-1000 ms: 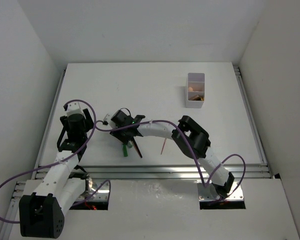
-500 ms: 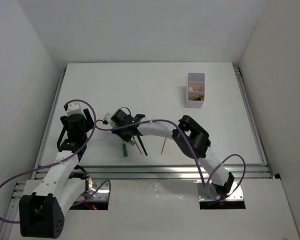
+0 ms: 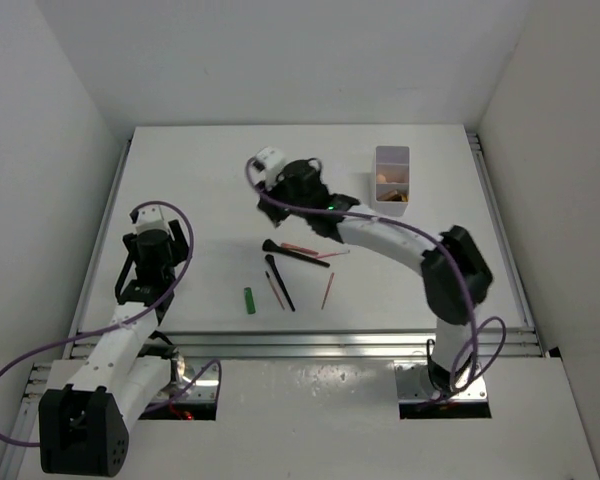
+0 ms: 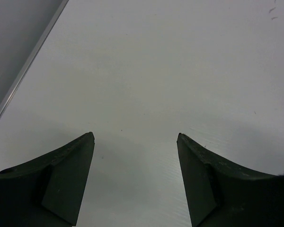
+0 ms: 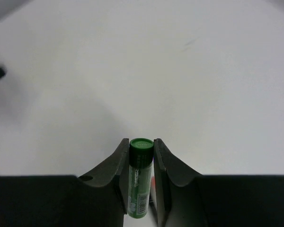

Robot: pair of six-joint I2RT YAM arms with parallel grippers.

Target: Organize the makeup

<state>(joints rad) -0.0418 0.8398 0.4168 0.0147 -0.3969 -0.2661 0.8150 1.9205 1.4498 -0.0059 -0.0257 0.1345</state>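
In the right wrist view my right gripper [image 5: 141, 140] is shut on a green tube [image 5: 140, 179], cap pointing forward, held above bare white table. In the top view the right gripper [image 3: 272, 170] is raised over the table's far middle. That view also shows a green tube [image 3: 249, 300] lying near the front edge. Beside it lie two black-handled brushes [image 3: 296, 255] [image 3: 281, 285] and thin pink pencils [image 3: 327, 290] [image 3: 302, 248]. My left gripper [image 4: 135, 135] is open and empty over bare table at the left [image 3: 148, 222].
A translucent white two-compartment box [image 3: 391, 205] stands at the back right with tan and gold items inside. A metal rail [image 3: 300, 340] runs along the near edge. White walls close in the table on three sides.
My right arm has swung from over the green tube near the front up to the table's far middle. A brush and a pencil that it covered now show. The left arm has not moved.
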